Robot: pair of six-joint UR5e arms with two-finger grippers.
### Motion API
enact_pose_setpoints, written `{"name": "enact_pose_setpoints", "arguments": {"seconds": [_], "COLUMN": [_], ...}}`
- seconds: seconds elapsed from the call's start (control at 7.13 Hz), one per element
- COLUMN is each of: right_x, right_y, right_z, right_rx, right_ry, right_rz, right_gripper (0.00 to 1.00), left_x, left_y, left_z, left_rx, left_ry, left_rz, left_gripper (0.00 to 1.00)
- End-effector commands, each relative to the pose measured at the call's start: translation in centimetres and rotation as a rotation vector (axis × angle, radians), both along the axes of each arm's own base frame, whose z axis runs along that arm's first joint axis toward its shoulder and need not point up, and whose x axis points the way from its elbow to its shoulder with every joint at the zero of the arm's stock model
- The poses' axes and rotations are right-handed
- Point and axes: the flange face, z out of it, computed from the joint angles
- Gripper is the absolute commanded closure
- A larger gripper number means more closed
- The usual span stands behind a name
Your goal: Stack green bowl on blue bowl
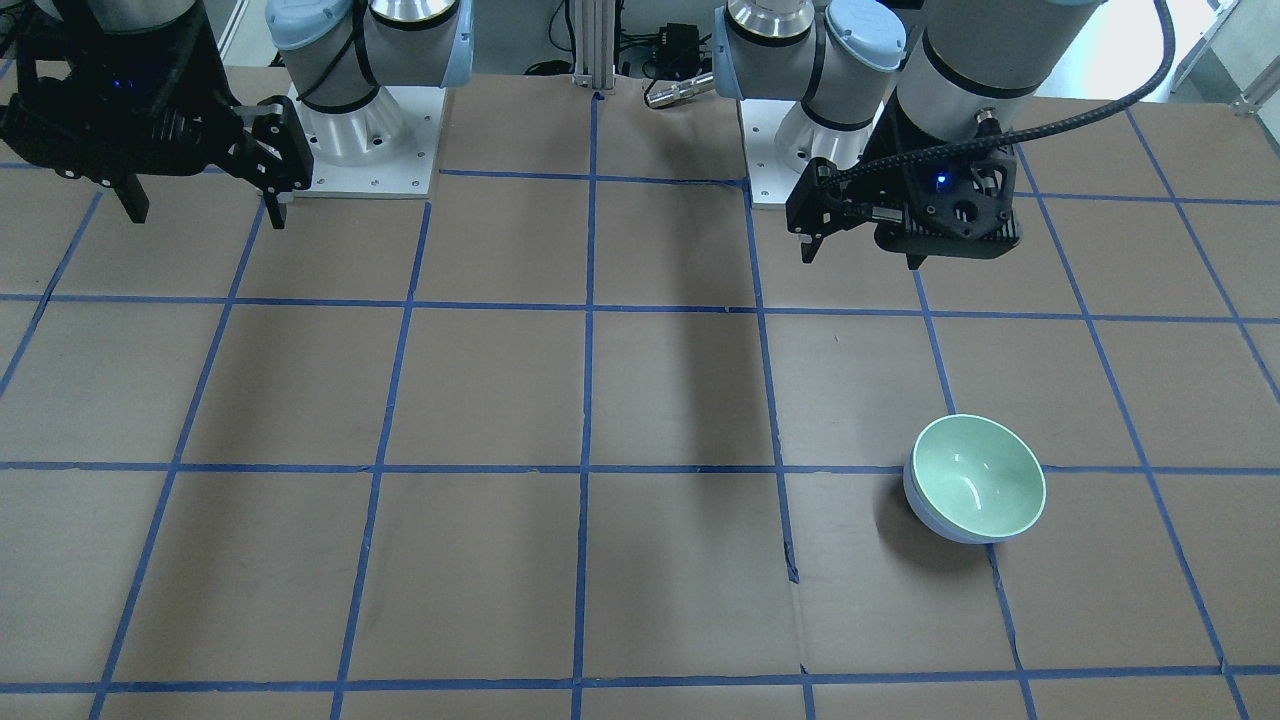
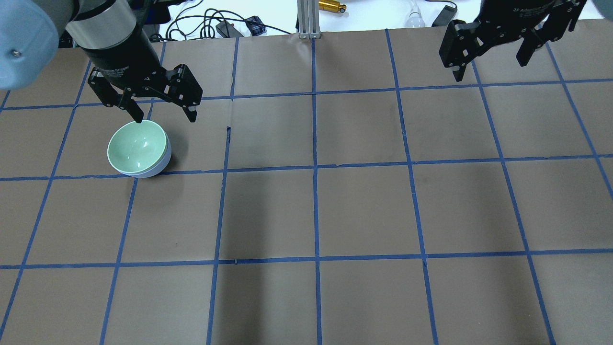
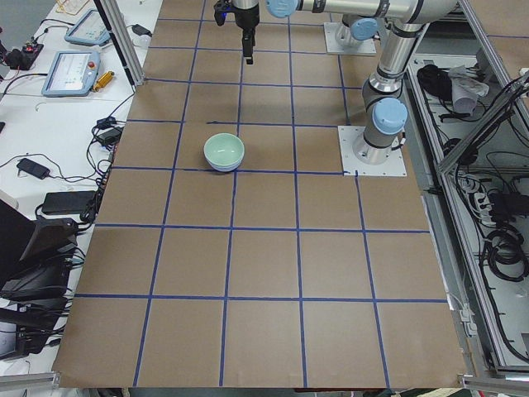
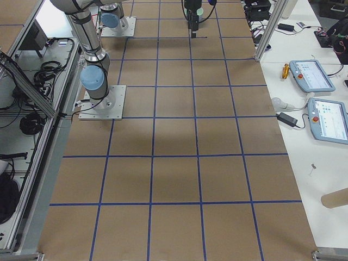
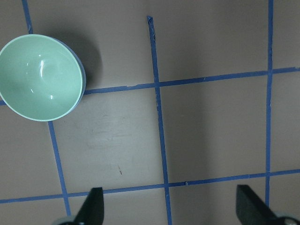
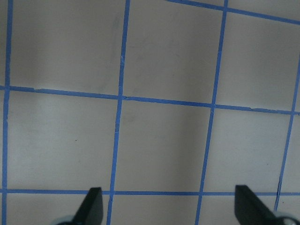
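**Sitting nested, off to one side of the open left fingers**

The green bowl (image 2: 138, 147) is resting upright inside the blue bowl (image 2: 164, 162), with only a band of the blue wall showing beneath the green rim. Judging by this, the stack is looking complete, and what is left is for the arm to be drawing clear.

The left gripper (image 2: 165, 119) is hanging above the table (image 2: 364, 211) with its jaws spread wide and nothing between them. In the left wrist view its fingers (image 5: 92, 206) are showing at the bottom edge, and the pair of bowls is lying ahead of the tips and out beyond one finger, not in the gap. No finger is touching either bowl, as far as the front view is showing. Being round, the bowls are offering no long axis to line up with; their mouths are facing upward.

The right gripper (image 2: 489, 69) is likewise gaping wide and holding nothing, and it is hovering well apart from the bowls, which are not appearing in its wrist view at all. The left arm is by far the nearer one, so any straightening of the stack is falling to it.
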Motion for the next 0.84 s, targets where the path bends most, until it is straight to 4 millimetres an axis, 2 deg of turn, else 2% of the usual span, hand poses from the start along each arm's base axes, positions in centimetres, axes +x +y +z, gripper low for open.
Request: {"name": "enact_pose_setpoints", "arguments": {"seconds": [0.0,0.7], "right_x": [0.05,0.05], "right_y": [0.01,0.01], "right_z": [0.0,0.0], "right_rx": [0.0,0.0], "right_ry": [0.0,0.0], "right_rz": [0.001,0.001], "right_gripper": [0.0,0.0], "left_x": [-0.11,0.35], "left_y": [0.23,0.12], "left_z": [-0.12,-0.63], "left_rx": [0.005,0.014], "left_ry": [-0.006,-0.006], "left_rz": [0.011,0.021], "left_gripper": [0.0,0.0]}}
